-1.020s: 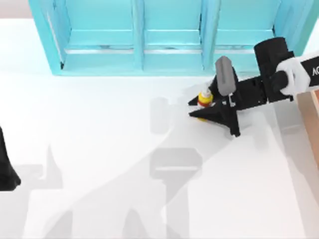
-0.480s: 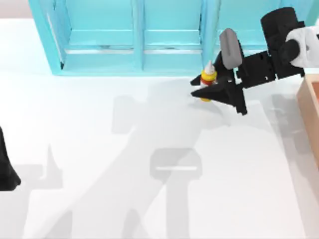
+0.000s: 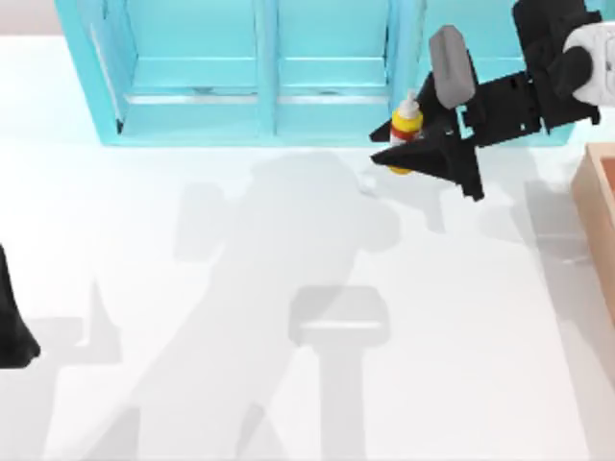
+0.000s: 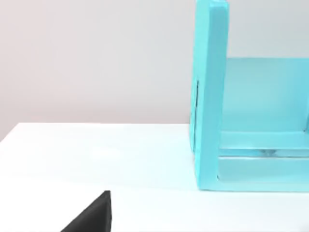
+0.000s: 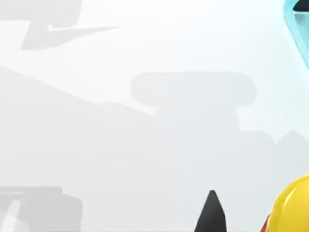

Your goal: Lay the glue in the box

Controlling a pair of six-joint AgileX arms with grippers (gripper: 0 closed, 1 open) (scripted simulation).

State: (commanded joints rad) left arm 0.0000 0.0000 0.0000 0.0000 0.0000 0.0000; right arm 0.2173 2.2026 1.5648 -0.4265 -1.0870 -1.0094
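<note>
The glue (image 3: 406, 122), a small bottle with a yellow shoulder and white nozzle, hangs upright above the table in front of the teal shelf unit, with my right gripper (image 3: 394, 146) shut on it. Its shadow lies well apart from it on the table. In the right wrist view the glue's yellow shoulder (image 5: 292, 207) shows beside one black fingertip (image 5: 211, 213). The box (image 3: 598, 206), light brown with thick walls, stands partly in view at the table's right edge, right of the gripper. My left arm (image 3: 12, 331) is parked at the table's left edge.
A big teal three-compartment shelf unit (image 3: 288, 72) runs along the back of the table, close behind the held glue; its end wall (image 4: 210, 96) shows in the left wrist view. White tabletop (image 3: 288, 317) stretches across the middle and front.
My right gripper has lifted the glue off the table and carried it toward the back and slightly right. The box shows more at the right edge. The left arm has not moved.
</note>
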